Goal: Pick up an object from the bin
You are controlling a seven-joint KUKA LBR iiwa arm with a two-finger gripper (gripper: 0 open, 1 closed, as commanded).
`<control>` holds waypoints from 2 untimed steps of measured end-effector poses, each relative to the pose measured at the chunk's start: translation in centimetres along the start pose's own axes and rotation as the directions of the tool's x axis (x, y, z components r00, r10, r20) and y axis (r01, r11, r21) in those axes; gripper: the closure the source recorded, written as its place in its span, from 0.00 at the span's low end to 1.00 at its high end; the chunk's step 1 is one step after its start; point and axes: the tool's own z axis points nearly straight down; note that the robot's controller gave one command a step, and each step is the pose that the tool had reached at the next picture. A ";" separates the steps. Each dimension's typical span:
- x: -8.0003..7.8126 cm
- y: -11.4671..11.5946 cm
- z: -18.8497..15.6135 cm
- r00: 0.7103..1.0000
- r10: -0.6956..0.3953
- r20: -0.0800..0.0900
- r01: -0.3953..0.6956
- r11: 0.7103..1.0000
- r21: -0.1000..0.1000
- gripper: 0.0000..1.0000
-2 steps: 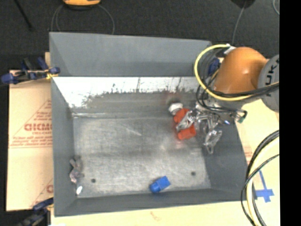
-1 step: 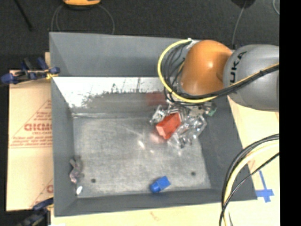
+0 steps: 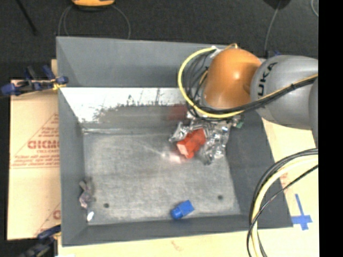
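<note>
Orange wrist cover topmost; beneath, gripper fingers seemingly clamping red block; blue block well apart in front of it, greyish scrap far left.

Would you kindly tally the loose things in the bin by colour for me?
Red: 1, the red block between the fingers of the claw.
Blue: 1, the blue block by the view's lower wall.
Grey-purple: 1, the grey-purple lump in the lower left corner.
White: 1, a tiny white scrap just below it, too small to identify.
Total: 4.
</note>
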 end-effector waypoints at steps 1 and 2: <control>-0.1 -0.3 -0.3 1.000 0.003 0.005 -0.003 1.000 0.010 1.00; -0.7 1.1 -14.6 1.000 -0.002 -0.002 0.002 1.000 0.014 1.00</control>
